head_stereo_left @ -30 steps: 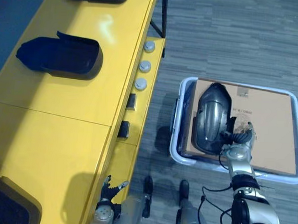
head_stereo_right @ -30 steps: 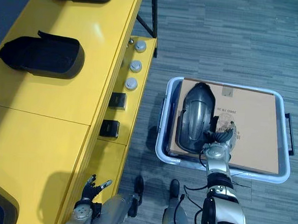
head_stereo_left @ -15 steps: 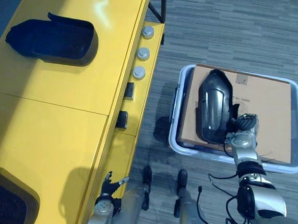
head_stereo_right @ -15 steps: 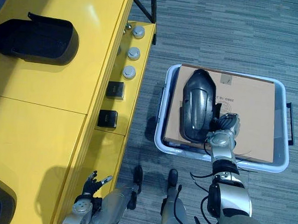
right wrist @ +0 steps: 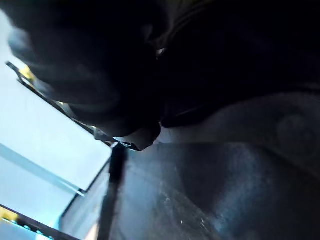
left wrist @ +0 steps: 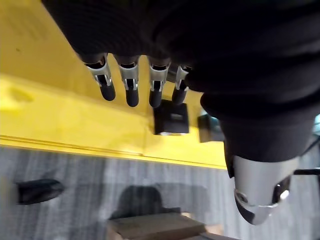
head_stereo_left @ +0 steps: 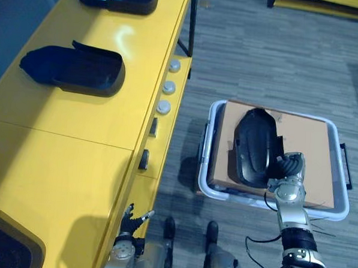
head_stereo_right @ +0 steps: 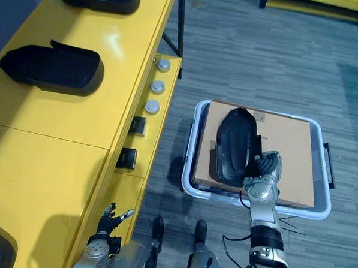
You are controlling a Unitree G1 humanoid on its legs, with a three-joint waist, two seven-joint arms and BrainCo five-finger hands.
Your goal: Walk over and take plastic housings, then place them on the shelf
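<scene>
I log a yellow shelf [head_stereo_left: 76,140] with a glossy top, and a pale glare patch [head_stereo_left: 127,32] lies on its far half. Three round silver knobs [head_stereo_left: 168,86] and two black switches [head_stereo_right: 135,126] sit along its edge. Grey striped carpet [head_stereo_left: 279,55] lies beside that edge. A black frame leg [head_stereo_left: 192,26] stands at the shelf's far end. Another yellow unit [head_stereo_left: 330,5] lies well beyond, across the carpet.

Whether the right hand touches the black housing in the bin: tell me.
Touching. In the left eye view the right hand curls its fingers over the near edge of the black housing, with no gap.
</scene>
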